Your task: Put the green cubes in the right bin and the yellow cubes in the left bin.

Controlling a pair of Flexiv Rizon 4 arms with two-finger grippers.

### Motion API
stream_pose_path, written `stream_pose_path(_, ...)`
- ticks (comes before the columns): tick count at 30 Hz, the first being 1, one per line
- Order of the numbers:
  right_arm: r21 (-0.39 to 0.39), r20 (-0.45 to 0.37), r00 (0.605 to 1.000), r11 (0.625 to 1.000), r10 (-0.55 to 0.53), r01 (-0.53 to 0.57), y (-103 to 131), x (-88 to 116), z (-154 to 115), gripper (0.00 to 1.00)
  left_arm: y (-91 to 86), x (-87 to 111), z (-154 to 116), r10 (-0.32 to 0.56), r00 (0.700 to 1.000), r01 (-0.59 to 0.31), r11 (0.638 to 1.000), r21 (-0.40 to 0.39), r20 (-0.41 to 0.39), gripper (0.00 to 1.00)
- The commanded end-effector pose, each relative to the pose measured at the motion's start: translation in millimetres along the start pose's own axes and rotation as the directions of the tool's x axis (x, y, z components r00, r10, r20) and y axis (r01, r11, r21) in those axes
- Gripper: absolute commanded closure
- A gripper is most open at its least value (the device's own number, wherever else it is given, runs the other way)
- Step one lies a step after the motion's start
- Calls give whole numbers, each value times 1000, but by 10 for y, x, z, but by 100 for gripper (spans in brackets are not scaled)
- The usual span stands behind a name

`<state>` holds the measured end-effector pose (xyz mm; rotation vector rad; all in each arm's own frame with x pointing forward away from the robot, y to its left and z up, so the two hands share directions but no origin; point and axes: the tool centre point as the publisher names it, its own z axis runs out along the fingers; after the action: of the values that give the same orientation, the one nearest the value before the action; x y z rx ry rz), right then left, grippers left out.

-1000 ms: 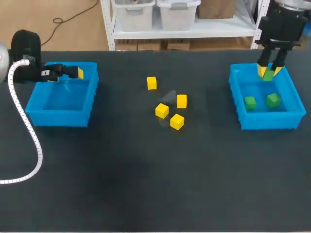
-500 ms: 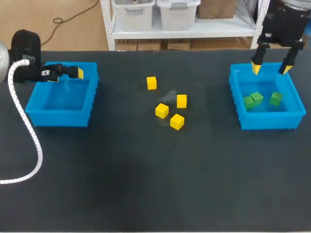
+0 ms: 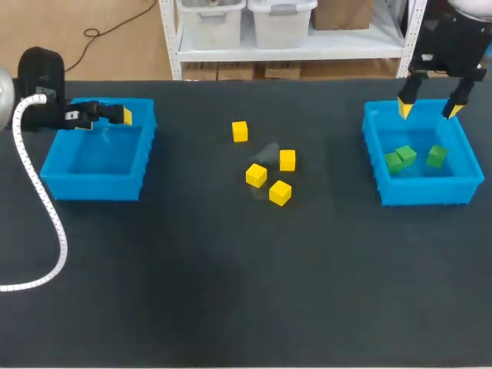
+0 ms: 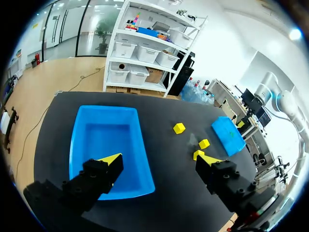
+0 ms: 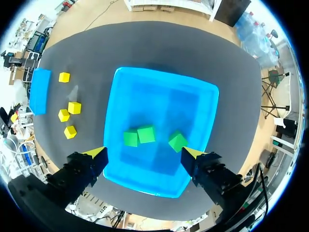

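Right gripper (image 5: 144,152) and left gripper (image 4: 158,158) are held wide, empty. Small yellow cubes (image 3: 256,175) clustered ahead of the left gripper could be scattered by an off-centre grasp.

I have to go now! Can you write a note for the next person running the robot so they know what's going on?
Left gripper: open, empty, at the left bin's far edge.
Right gripper: open, empty, above the right bin.
Done: three green cubes lie in the right bin; none on the table.
To do: four yellow cubes sit mid-table; the left bin holds none.
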<state>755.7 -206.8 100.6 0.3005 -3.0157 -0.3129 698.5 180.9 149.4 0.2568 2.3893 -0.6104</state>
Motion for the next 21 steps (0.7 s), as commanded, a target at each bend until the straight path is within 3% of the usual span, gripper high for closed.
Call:
stream_pose_path(1,3,599,800,1000,0,-3,10,72,7,0,-68,-62,-34,123,990,-126,992,-27,-75,0)
stream_pose_path(7,3,599,800,1000,0,-3,10,72,7,0,-527,-189,144,288,937,-288,957,27,-198,0)
stream_pose_path(14,3,599,800,1000,0,-3,10,72,7,0,-1187,-82,741,419,830,-411,906,104,-368,0)
stream_pose_path(18,3,599,800,1000,0,-3,10,72,7,0,-1375,18,1088,436,781,-432,894,118,-447,0)
stream_pose_path(21,3,599,800,1000,0,-3,10,72,7,0,-1405,49,1298,435,753,-449,888,97,-494,0)
